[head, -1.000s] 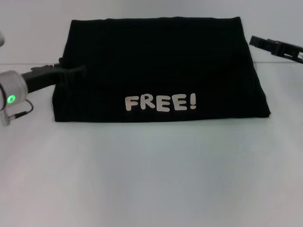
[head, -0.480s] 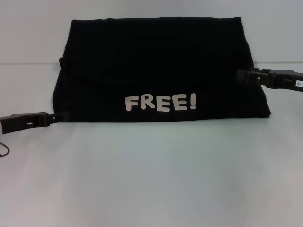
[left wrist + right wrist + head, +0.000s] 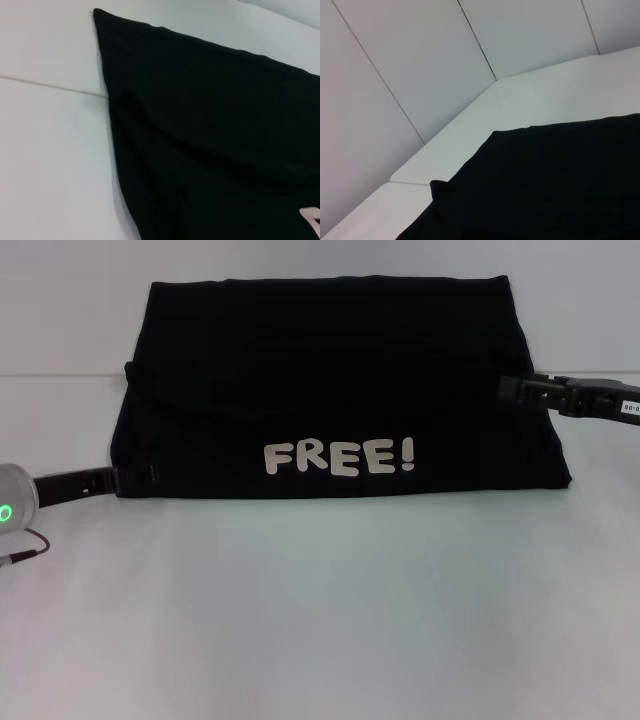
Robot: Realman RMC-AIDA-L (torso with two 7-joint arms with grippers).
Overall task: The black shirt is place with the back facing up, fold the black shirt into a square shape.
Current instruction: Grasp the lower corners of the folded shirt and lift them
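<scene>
Both grippers, left [image 3: 135,476]; right [image 3: 508,389], flank the black shirt [image 3: 340,390].

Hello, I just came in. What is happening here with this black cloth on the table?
A two-armed robot is folding the black shirt, which lies on the white table already folded into a wide block, with the white letters "FREE!" facing up near the front edge. The left gripper is at the shirt's front left corner, and the right gripper is at its right edge, farther back. Neither one grips the fabric.
</scene>
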